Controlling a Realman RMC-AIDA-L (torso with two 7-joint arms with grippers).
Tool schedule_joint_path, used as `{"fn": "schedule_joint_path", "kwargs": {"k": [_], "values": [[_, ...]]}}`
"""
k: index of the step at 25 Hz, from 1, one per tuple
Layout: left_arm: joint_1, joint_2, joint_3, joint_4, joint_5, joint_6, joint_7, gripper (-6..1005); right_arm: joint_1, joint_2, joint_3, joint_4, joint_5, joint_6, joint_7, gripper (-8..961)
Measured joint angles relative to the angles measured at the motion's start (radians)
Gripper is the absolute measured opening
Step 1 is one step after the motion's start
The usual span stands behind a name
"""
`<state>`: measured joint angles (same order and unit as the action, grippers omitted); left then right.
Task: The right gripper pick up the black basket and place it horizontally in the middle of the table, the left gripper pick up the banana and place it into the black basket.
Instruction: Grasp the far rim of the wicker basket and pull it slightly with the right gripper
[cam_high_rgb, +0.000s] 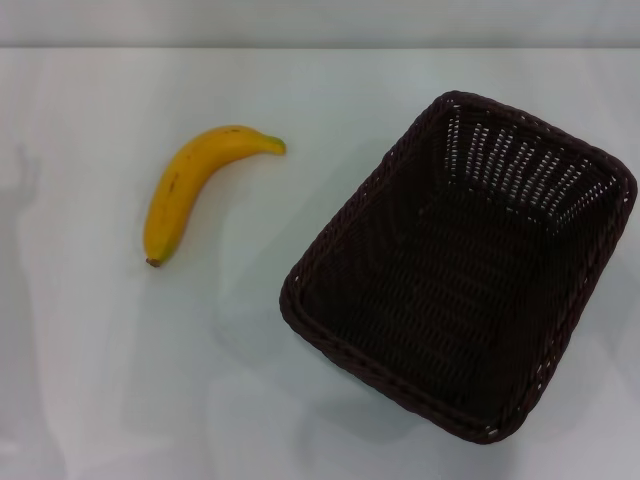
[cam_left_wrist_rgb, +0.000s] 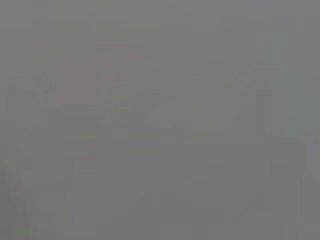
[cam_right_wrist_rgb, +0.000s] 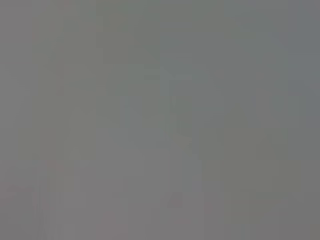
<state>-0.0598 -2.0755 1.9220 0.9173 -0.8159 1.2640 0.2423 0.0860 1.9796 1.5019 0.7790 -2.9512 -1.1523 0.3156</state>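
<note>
Meanwhile banana (cam_high_rgb: 190, 188) left, black basket (cam_high_rgb: 462, 266) skewed right; open table (cam_high_rgb: 120, 380) between; fingers unseen, cannot tell.

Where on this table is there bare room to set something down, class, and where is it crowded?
Bare table runs along the near edge below the banana, across the far strip behind both objects, and in the gap between banana and basket. The right side is crowded: the tilted basket fills it almost to the edge. Neither gripper shows.

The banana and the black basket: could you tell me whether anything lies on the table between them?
Nothing visible does. Only bare white table separates the banana from the empty black basket, which lies skewed to its right. Neither claw is in view.
</note>
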Motion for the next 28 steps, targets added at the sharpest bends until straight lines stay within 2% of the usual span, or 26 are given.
{"fn": "schedule_joint_path", "kwargs": {"k": [5,11,17,18,20,21,24,28], "values": [[0.001,0.0,0.001,0.0,-0.001,0.0,0.0,868,0.002,-0.003,0.0,0.011,-0.001,0.01,0.001,813],[0.003,0.0,0.0,0.002,-0.001,0.0,0.0,866,-0.011,-0.039,-0.001,0.144,-0.014,0.19,0.002,807],[0.006,0.0,0.001,0.004,-0.002,-0.002,0.0,865,-0.017,-0.091,-0.003,0.348,-0.026,0.518,0.004,801],[0.006,0.0,0.001,0.005,-0.003,-0.002,0.0,864,-0.017,-0.091,-0.003,0.348,-0.026,0.518,0.004,800],[0.007,-0.001,0.001,0.005,-0.003,-0.002,-0.001,864,-0.019,-0.114,-0.005,0.46,-0.031,0.7,0.005,798],[0.008,-0.001,0.001,0.005,-0.003,-0.002,-0.003,864,-0.019,-0.116,-0.005,0.47,-0.031,0.713,0.005,797],[0.008,-0.002,0.001,0.005,-0.005,-0.002,-0.006,863,-0.017,-0.136,-0.002,0.578,-0.031,0.914,-0.003,794],[0.008,-0.001,-0.001,0.004,-0.007,-0.002,-0.007,862,0.0,-0.176,0.001,0.716,-0.031,1.148,-0.009,790]]}}
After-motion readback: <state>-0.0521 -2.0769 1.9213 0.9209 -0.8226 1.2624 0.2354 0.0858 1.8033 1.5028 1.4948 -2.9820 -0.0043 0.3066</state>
